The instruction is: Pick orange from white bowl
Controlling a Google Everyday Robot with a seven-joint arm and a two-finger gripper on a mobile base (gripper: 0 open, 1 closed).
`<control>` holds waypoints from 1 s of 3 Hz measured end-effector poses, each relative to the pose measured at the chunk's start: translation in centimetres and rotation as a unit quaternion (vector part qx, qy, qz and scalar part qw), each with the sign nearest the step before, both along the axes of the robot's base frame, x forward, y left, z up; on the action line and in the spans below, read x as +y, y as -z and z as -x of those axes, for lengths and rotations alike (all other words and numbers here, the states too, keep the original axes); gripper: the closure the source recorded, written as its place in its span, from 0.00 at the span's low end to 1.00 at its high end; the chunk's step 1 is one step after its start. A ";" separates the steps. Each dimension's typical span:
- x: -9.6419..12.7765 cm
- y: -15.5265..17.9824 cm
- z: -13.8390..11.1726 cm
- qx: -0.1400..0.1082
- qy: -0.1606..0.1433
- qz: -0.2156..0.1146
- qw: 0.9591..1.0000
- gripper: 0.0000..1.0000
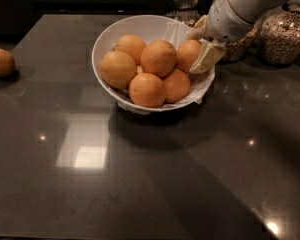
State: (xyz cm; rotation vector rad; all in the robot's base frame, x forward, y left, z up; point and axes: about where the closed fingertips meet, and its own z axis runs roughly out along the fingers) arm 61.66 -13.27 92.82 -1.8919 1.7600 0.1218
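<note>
One pincer (196, 54) reaches down over the right rim of the white bowl (102, 44) and sits against the rightmost orange (186, 51), probably chosen because it lies nearest the arm. The pincer is partly open. Six other oranges (158, 58) crowd the paper lining (177, 31). Farther out, a stray orange (1, 62) lies on the bench (155, 184), and grain jars (285, 31) stand behind.

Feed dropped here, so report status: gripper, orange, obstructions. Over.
Gripper at right side of white bowl, against rightmost orange. Orange in bowl, not lifted. Other oranges crowd its left.
</note>
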 end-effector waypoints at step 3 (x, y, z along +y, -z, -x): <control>-0.3 2.3 -0.5 0.025 -0.001 0.006 1.000 0.60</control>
